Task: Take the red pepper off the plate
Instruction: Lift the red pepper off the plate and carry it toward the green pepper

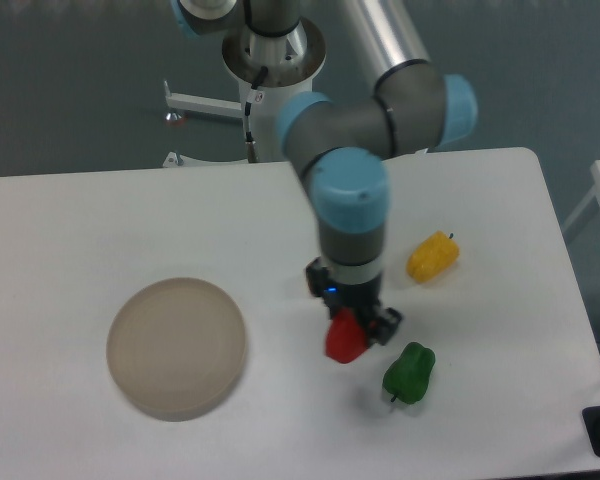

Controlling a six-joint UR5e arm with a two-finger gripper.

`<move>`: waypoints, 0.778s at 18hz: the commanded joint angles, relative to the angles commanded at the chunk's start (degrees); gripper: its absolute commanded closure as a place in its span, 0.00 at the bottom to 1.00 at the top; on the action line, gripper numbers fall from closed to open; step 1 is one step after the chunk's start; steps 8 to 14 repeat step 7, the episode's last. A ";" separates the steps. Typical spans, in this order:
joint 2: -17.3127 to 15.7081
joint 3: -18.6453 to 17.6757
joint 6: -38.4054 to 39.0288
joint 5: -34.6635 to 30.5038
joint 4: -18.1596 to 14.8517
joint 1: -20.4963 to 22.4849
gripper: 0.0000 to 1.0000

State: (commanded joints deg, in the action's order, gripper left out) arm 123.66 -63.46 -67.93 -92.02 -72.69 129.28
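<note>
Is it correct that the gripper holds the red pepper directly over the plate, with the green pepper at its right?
Not quite. In the camera view the gripper holds the red pepper over bare table, well right of the empty plate. The green pepper does lie just to its right.

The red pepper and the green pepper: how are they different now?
The red pepper is held in the end effector; the green pepper lies free on the table. One is red, the other green. The green pepper's stem shows, the red pepper's does not. Both are small and glossy.
</note>
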 joint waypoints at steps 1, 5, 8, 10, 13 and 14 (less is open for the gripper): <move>0.35 0.53 -0.44 -0.09 0.00 0.27 0.49; 0.97 0.80 -1.85 -0.26 0.18 1.59 0.49; 0.97 0.53 -1.94 -0.18 0.44 2.46 0.49; 0.97 0.53 -1.94 -0.18 0.44 2.46 0.49; 0.97 0.53 -1.94 -0.18 0.44 2.46 0.49; 0.97 0.53 -1.94 -0.18 0.44 2.46 0.49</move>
